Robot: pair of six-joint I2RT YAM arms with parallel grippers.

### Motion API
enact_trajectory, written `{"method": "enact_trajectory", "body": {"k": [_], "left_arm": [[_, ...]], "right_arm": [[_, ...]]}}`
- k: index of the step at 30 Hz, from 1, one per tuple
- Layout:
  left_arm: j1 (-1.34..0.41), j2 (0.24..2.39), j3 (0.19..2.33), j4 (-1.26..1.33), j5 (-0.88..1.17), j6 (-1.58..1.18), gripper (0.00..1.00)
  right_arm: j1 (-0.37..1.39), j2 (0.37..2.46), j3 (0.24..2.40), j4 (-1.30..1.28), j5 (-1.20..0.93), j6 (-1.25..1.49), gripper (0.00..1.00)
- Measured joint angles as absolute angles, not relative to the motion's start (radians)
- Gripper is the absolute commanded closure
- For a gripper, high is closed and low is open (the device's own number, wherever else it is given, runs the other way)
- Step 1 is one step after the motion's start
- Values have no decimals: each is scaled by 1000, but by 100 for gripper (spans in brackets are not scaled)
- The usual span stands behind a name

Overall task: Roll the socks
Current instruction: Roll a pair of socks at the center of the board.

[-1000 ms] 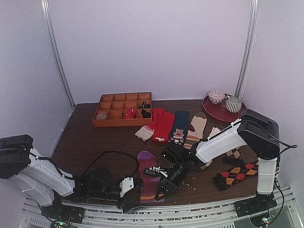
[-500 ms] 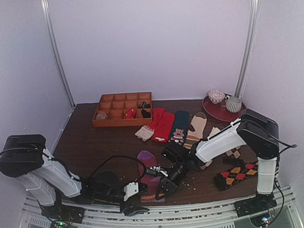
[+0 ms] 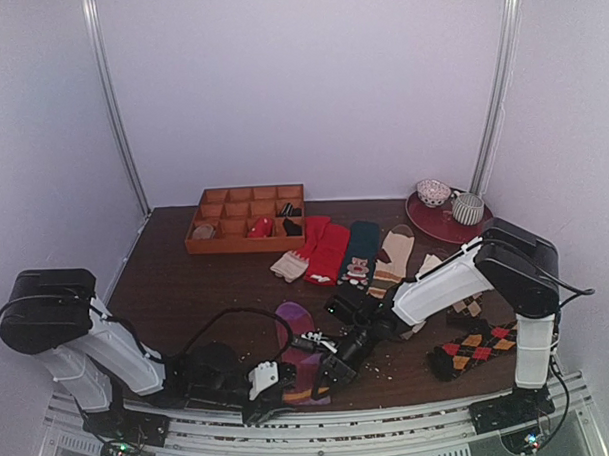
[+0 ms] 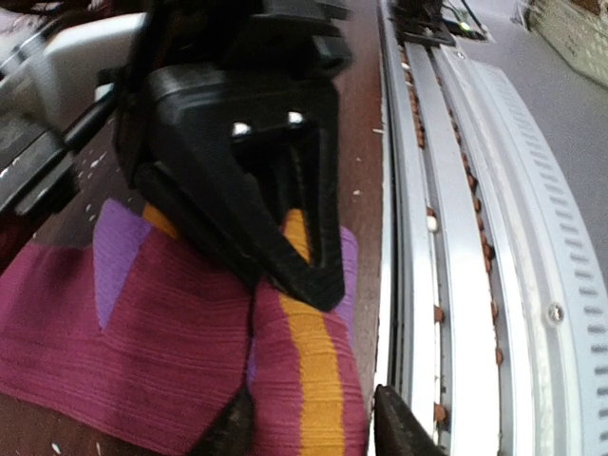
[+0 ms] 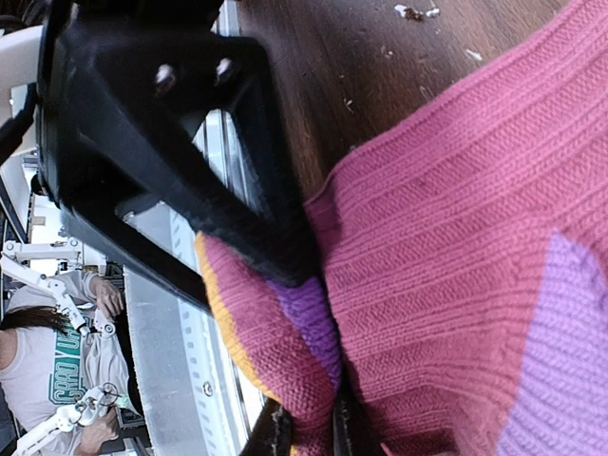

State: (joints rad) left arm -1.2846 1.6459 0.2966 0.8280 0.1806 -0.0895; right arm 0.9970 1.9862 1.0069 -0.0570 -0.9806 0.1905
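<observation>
R wrist cam: R gripper (image 5: 312,429) tips sit close together at the bottom edge, pinching a fold of the sock (image 5: 427,237). Sock is ribbed magenta knit w/ a purple patch lower right and an orange band along the folded edge. L gripper (image 5: 285,252), black, comes in from upper left, tip touching the sock's edge. Dark wood table (image 5: 380,57) above, w/ pale crumbs (image 5: 415,11). Metal rail (image 5: 190,380) beyond; person (image 5: 57,370) in pale T-shirt lower left.
</observation>
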Motion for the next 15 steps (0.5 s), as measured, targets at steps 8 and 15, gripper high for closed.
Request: {"method": "enact_trajectory", "body": {"k": [8,15], "left_arm": [[-1285,1662,297,849,181,-105,100],[-1282,1670,295,860,178,-200,100]], "right_arm": [[997,1986,997,-46,-989,195,91],[999,1919,931,27,-932,205,69]]}}
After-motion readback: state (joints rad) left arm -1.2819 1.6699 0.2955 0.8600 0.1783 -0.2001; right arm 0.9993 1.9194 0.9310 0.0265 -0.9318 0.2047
